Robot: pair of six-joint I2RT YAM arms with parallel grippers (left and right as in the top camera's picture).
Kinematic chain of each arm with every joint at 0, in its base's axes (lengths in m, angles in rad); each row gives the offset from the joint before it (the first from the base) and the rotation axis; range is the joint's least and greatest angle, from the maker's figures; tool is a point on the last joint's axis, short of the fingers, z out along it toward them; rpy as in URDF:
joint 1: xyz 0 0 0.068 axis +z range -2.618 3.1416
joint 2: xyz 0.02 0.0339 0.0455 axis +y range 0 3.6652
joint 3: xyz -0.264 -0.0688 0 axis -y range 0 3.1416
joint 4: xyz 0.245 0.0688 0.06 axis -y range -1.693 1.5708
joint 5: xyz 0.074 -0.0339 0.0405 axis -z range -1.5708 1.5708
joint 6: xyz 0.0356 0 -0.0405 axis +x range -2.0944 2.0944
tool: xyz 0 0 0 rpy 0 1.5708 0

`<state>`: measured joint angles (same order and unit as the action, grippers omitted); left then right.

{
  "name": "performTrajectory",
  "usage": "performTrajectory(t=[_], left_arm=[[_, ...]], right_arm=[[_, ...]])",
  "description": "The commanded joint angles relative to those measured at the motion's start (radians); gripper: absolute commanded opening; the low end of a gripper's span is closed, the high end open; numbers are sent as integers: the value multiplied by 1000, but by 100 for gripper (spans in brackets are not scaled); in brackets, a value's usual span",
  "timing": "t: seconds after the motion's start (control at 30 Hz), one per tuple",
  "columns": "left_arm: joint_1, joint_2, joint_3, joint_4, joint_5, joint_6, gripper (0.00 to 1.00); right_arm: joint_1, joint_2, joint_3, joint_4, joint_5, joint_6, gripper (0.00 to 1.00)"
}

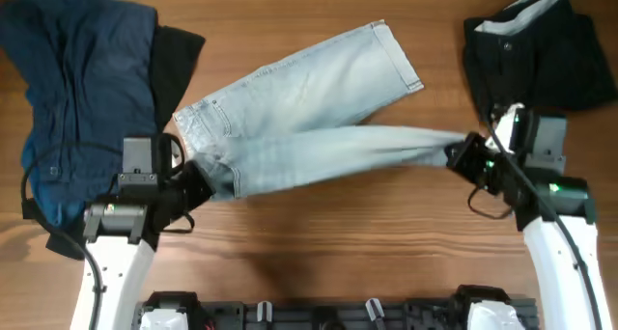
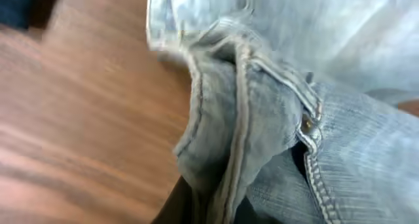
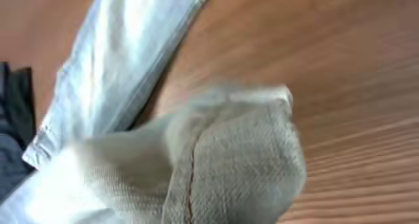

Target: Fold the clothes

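Pale faded-blue denim trousers [image 1: 309,89] lie across the middle of the wooden table. One leg points to the far right with its cuffed hem [image 1: 401,55]; the other leg is stretched to the right. My left gripper [image 1: 198,185] is shut on the waistband end; the bunched waistband with a rivet fills the left wrist view [image 2: 262,119]. My right gripper [image 1: 462,156] is shut on the cuff of the stretched leg, which fills the right wrist view [image 3: 229,165]. The fingers themselves are hidden by cloth in the right wrist view.
A dark navy garment [image 1: 77,79] lies crumpled at the far left with a black garment [image 1: 179,60] beside it. Another black garment with a white label [image 1: 541,50] lies at the far right, close behind my right gripper.
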<state>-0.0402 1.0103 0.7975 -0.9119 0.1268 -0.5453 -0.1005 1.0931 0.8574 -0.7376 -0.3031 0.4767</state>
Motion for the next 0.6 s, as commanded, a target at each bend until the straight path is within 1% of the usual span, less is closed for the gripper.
performTrajectory(t=[0.0,0.03,0.13,0.17,0.27,0.33,0.57], left_arm=[[10,141,1,143,-175,-18,4],[10,165,1,166,-180,-18,4],[10,315,1,332,-182,-17,4],[10,340,1,362,-182,-17,4],[10,415,1,483,-189,-17,4],[10,426,1,536,-212,-18,4],[10,426,1,702,-285,-17,4]], right_arm=[[-16,146,21,184,9,-32,4],[-13,174,21,214,1,-32,5],[35,360,21,412,-12,-30,5],[46,387,21,447,-12,-29,4],[95,476,22,624,-7,-28,4],[119,501,22,715,31,-5,4],[225,591,22,1013,146,-2,4]])
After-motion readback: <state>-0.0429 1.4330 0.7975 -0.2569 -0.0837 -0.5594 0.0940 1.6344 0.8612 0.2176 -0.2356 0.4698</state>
